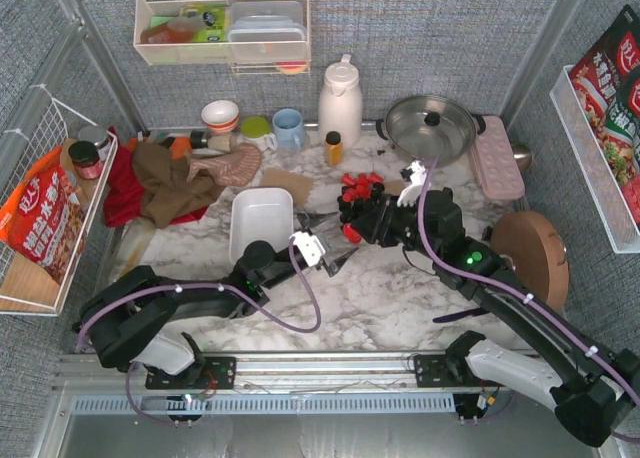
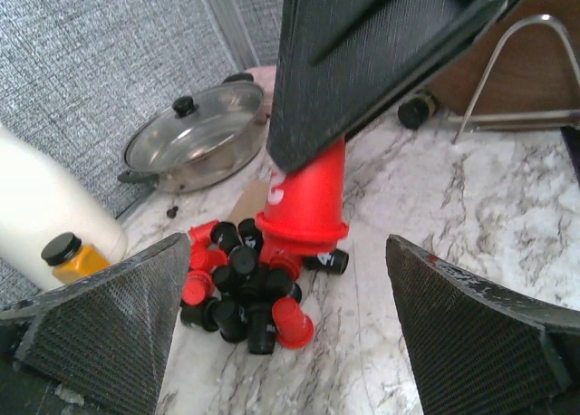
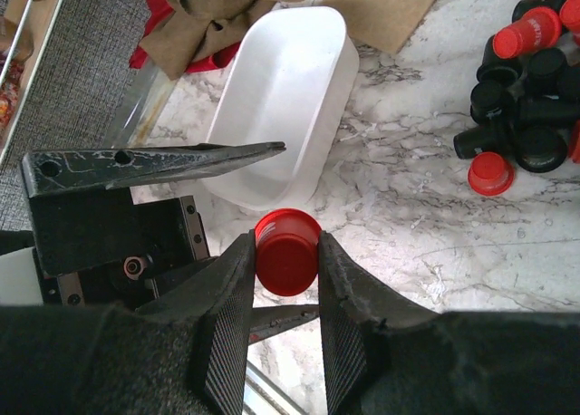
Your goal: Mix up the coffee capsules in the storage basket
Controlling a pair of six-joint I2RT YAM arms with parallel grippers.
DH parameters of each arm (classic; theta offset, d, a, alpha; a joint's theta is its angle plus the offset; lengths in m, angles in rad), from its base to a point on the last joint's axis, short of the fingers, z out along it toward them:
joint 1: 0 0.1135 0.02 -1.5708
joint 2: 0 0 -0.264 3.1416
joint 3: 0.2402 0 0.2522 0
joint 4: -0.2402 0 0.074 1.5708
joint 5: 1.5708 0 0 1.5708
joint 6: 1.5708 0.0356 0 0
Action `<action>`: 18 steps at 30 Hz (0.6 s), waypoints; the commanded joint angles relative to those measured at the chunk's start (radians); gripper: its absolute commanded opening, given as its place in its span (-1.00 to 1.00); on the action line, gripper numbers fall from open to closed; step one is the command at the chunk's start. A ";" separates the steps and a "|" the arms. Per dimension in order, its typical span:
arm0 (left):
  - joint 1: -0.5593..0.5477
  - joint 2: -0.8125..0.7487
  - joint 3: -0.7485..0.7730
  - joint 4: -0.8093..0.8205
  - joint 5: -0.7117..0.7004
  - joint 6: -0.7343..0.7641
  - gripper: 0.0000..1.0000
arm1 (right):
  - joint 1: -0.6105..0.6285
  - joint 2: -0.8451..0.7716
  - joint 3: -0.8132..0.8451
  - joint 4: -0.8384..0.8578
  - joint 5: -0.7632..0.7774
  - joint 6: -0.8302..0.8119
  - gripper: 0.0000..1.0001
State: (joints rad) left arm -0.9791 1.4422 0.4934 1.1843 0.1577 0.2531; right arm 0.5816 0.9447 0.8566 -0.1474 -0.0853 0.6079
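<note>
The white storage basket (image 1: 262, 218) (image 3: 285, 98) lies on the marble table, and nothing shows inside it. A pile of red and black coffee capsules (image 1: 360, 188) (image 2: 240, 293) (image 3: 526, 98) sits on the table to its right, outside the basket. My right gripper (image 1: 350, 230) (image 3: 286, 243) is shut on one red capsule (image 3: 286, 252) (image 2: 304, 202), held above the table between basket and pile. My left gripper (image 1: 332, 240) (image 2: 288, 252) stands wide open just below it, with one finger (image 2: 118, 315) on either side of the held capsule and not touching it.
A lidded steel pan (image 1: 432, 126), a white jug (image 1: 340, 100) and a small yellow bottle (image 1: 333, 148) stand behind the pile. A pink dimpled tray (image 1: 497, 156) and a round brown board (image 1: 530, 258) lie to the right. Crumpled cloths (image 1: 170, 178) and a cardboard piece (image 1: 285, 183) are near the basket.
</note>
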 commanded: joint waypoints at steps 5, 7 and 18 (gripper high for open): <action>-0.010 0.062 0.014 0.180 0.024 -0.058 0.85 | 0.009 0.009 -0.012 0.071 -0.026 0.045 -0.65; -0.012 0.070 0.011 0.195 0.007 -0.060 0.78 | 0.011 0.011 -0.009 0.071 -0.030 0.044 -0.66; -0.012 0.086 0.006 0.205 -0.045 -0.063 0.07 | 0.012 0.028 -0.010 0.053 -0.006 0.037 -0.58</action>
State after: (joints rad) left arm -0.9913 1.5249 0.5030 1.3479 0.1478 0.2008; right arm 0.5911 0.9691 0.8436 -0.1165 -0.1089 0.6487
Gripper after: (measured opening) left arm 0.571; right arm 0.345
